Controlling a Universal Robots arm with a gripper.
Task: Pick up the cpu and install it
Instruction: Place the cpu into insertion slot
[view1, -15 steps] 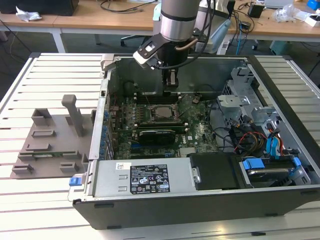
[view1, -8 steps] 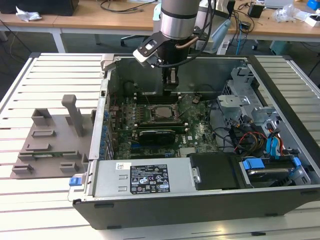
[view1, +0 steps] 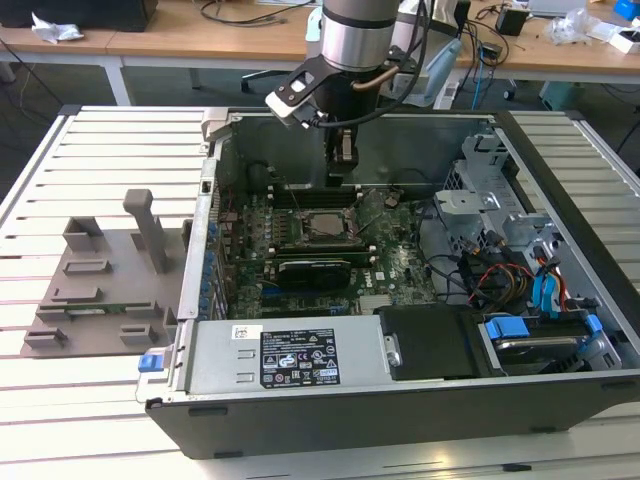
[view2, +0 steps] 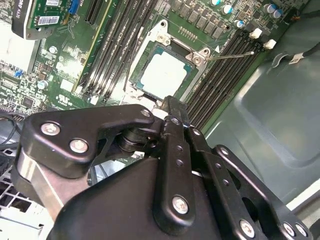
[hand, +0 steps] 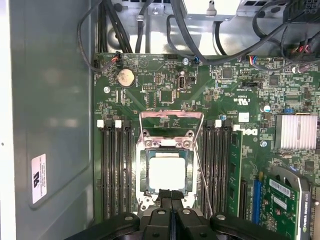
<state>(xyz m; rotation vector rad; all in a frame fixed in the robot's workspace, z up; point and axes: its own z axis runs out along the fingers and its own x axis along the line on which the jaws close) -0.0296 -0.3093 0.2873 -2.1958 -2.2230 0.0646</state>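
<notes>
One cpu sits in the open socket; gripper closed tight, holding nothing, well above the chip, so a small downward drift wouldn't scratch it or bend pins

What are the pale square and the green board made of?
The chip looks like metal on top: pale silver-grey, smooth, softly shining. The green board seems a stiff, lacquered sheet, probably fibreglass or plastic, going by its glossy green coat.
</notes>
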